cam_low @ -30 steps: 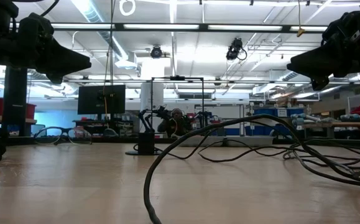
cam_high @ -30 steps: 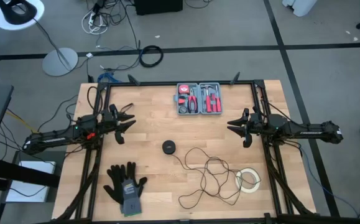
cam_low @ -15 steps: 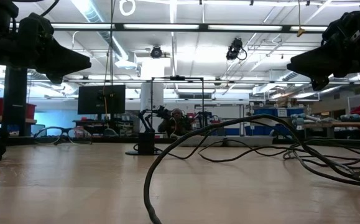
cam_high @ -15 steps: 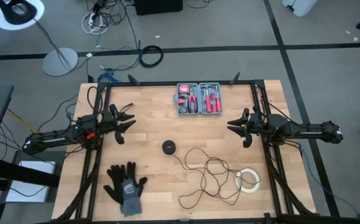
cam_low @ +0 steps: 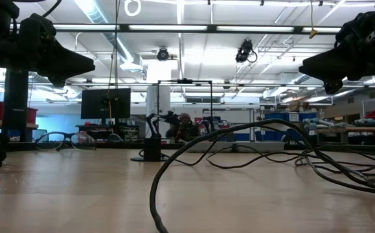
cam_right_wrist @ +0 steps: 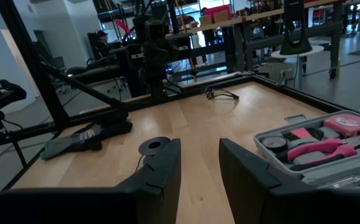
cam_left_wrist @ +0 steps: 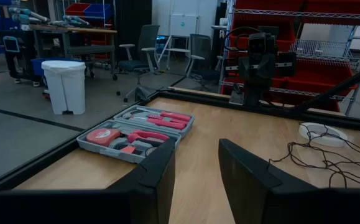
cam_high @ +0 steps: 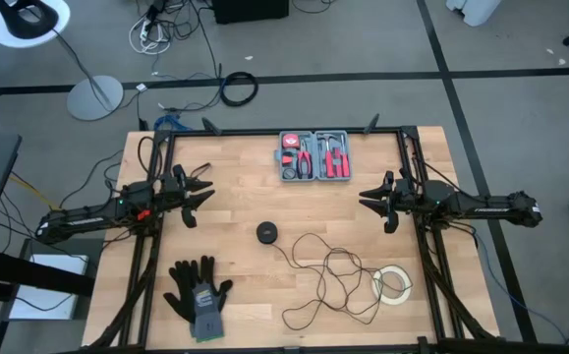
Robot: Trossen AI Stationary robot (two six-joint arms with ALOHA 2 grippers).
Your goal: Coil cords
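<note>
I see the cords [cam_high: 328, 280] sprawled loose at lower centre of the high view, puck [cam_high: 267, 232] at mid-frame; left gripper [cam_high: 203, 190] and right gripper [cam_high: 368, 199] hover apart-fingered, empty; I judge pinning the puck first, then gathering even loops, works best.
</note>
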